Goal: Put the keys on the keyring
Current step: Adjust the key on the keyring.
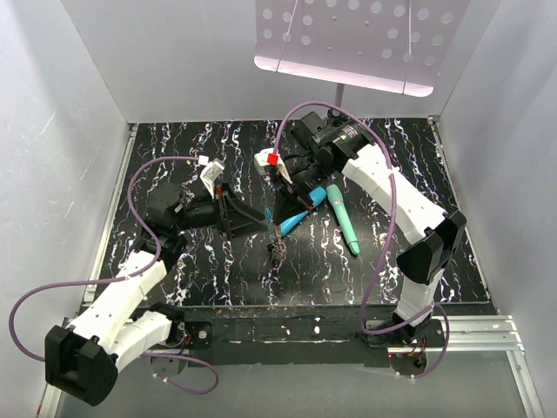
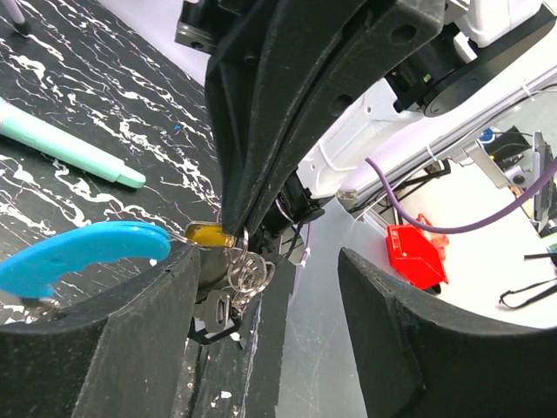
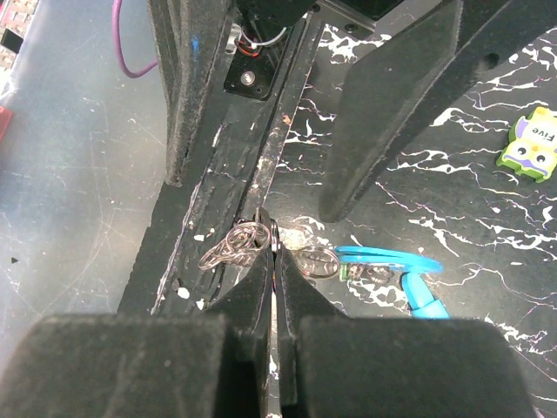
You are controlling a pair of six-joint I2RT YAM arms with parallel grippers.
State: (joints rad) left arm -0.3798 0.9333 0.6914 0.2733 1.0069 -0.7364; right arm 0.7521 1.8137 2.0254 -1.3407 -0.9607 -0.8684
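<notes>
Left gripper (image 2: 268, 261), left wrist view: own fingers (image 2: 96, 348) are filling the near foreground and standing apart, nothing pinched between them. The left one is sitting just beside the yellow key (image 2: 209, 235). Keyring (image 2: 78, 257) is poking its blue section out to the left. Right gripper (image 2: 231, 230) is reaching in from the far side, clamped on thin metal at the bunch, most likely the keyring's grey part. Small rings (image 2: 248, 272) are hanging below the pinch. Teal stick (image 2: 65, 144) is lying far left on the table (image 2: 130, 96).

Right wrist view: right fingers are showing pressed to a thin seam, tip sitting among the rings. The blue section is running off right. Left fingers are flanking the bunch on the far side, apart. "Five" tag (image 3: 531, 144) is lying far right.

Top view: both grippers are meeting mid-table, the bunch dangling just near of them.

Progress, my judgement: keys are looking gathered at the keyring and no loose key is showing. Whether each one is passing through the big loop, cannot tell. Late stage, threading possibly unfinished.

Containers: a red open bin showing in the background, left wrist view.
</notes>
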